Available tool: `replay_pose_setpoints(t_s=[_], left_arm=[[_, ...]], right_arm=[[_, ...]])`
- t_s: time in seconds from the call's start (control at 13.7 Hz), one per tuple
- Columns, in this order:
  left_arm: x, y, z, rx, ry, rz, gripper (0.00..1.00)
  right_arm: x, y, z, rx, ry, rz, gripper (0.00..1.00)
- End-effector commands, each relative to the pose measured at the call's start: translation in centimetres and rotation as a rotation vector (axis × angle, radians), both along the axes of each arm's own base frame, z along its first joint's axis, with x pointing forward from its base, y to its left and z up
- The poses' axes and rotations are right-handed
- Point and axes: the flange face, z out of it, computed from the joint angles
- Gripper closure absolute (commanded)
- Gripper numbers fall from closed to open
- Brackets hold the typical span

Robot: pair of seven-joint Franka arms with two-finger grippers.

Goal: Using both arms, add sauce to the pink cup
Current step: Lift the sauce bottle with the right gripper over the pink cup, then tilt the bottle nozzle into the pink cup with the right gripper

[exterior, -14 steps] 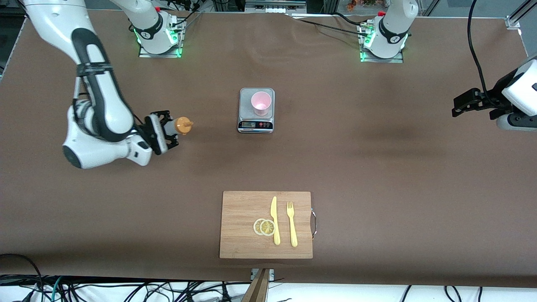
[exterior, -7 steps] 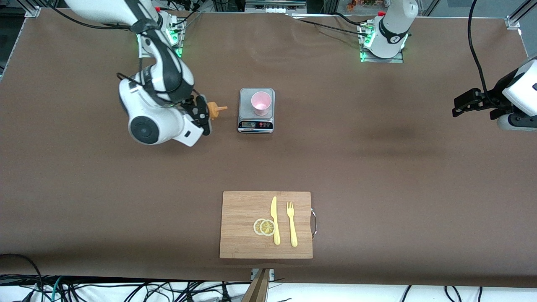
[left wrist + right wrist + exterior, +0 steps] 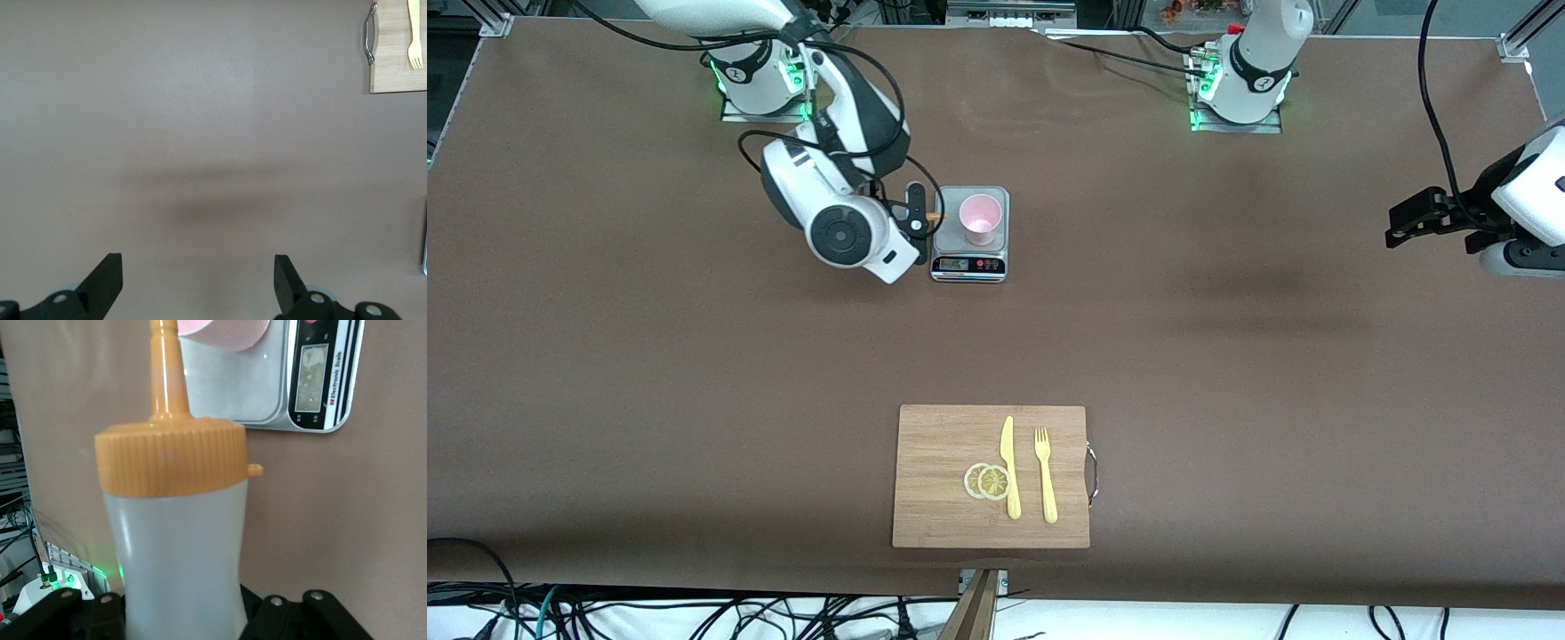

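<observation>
a brown mat [image 3: 1227,356] is covering the table, and black cables [image 3: 694,613] are lying tangled along a pale strip beneath its nearer edge.

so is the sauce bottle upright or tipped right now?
Tipped. In the front view the sauce bottle's nozzle points sideways at the pink cup on the scale, held by the right pincer.

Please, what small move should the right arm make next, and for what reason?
Probably it should carry the nozzle a little further, until its tip is over the mouth of the small pale pink plastic cup. The right tool holds the translucent whitish squeeze bottle with the orange nozzle cap tipped toward the cup on the grey kitchen scale, with its tip just short of the rim.
</observation>
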Motion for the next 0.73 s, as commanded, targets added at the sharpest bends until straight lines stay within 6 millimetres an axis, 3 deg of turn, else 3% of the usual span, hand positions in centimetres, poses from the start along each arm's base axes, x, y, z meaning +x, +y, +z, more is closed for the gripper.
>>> replay_pose_setpoints(t_s=[0.0, 0.29, 0.66], left_arm=[[0.0, 0.0, 0.3, -0.008, 0.006, -0.017, 0.0], [0.0, 0.0, 0.3, -0.008, 0.006, -0.017, 0.0], [-0.1, 0.0, 0.3, -0.008, 0.007, -0.017, 0.0]], right_arm=[[-1.6, 2.4, -0.5, -0.057, -0.037, 0.013, 0.74], [-3.1, 4.7, -1.4, -0.111, -0.066, 0.012, 0.75], [-4.3, 5.8, -1.4, -0.16, -0.091, 0.052, 0.75]])
